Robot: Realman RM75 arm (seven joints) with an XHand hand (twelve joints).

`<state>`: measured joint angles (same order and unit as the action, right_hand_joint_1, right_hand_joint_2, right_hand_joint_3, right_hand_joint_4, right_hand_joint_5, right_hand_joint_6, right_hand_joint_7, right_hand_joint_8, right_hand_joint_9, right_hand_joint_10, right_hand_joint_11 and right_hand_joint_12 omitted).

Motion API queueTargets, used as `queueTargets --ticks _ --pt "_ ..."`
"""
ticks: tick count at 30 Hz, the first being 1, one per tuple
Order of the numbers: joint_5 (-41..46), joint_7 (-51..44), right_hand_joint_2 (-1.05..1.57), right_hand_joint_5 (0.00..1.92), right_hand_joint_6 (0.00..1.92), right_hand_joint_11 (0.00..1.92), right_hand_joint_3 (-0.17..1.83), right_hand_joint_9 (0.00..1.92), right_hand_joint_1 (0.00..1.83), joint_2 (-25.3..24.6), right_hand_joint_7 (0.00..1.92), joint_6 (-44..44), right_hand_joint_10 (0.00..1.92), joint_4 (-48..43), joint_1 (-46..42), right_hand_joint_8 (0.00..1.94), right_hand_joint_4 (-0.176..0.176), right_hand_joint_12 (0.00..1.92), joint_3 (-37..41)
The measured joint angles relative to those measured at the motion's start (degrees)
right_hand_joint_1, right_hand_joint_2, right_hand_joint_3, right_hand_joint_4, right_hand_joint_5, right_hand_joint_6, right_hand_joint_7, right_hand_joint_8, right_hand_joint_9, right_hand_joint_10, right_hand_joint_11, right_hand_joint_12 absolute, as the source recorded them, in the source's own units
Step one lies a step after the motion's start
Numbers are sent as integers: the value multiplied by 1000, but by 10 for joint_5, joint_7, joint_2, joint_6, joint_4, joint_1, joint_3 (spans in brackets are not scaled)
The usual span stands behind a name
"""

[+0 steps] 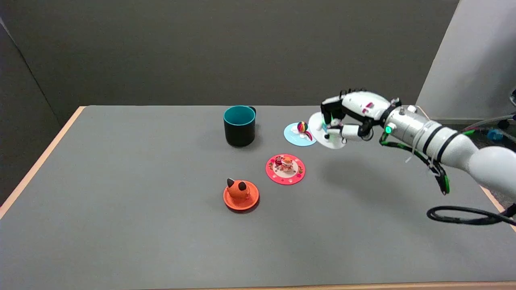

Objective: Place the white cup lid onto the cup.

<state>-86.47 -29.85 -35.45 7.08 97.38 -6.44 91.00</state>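
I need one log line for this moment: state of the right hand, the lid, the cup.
right hand: holds white lid, tilted, above table | cup: upright, open, to the lid's left | lid not yet on cup

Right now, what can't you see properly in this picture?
- White lid, head view: the right hand covers part of it, so its top decoration barely shows.
- Cup: its handle is mostly behind the body, and the camera angle hides its bottom inside.
- Pink lid and blue lid: the little figures are too small to identify.
- Right arm: cut off by the right edge.
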Motion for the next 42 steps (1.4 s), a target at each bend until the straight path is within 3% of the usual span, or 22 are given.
queueTargets --ticks 3,6,8,12,20,28,29,31,38,39,42 --pt "0 6 1201 635 1552 601 285 637 1078 4 578 10 1235 3 24 1680 33 944 -5" --pt "0 12 1197 650 1527 630 272 687 1087 7 589 20 1121 4 56 1656 32 910 -20" --pt "-1 15 1174 655 1531 609 314 650 1089 9 598 27 1245 4 81 1656 34 949 -35" --pt "-3 22 1169 660 1526 612 319 654 1091 13 602 38 1245 -1 133 1652 34 951 -72" --pt "-8 36 1179 653 1531 627 304 688 1088 15 601 54 1171 -23 256 1652 35 929 -178" --pt "-13 47 1179 647 1545 610 311 668 1085 4 601 60 1221 -58 379 1659 36 943 -296" --pt "-14 48 1178 653 1531 635 301 699 1091 1 608 60 1136 -63 392 1646 37 921 -310" --pt "-14 50 1167 650 1541 613 328 665 1089 -4 607 60 1236 -75 423 1653 36 951 -339" --pt "-16 57 1174 646 1539 634 314 698 1089 -28 609 63 1149 -120 511 1652 37 926 -425" --pt "-16 59 1163 648 1540 615 335 669 1089 -32 613 63 1231 -128 525 1651 37 954 -439" --pt "-16 64 1174 640 1548 638 320 709 1086 -43 607 65 1114 -150 557 1656 36 917 -472"
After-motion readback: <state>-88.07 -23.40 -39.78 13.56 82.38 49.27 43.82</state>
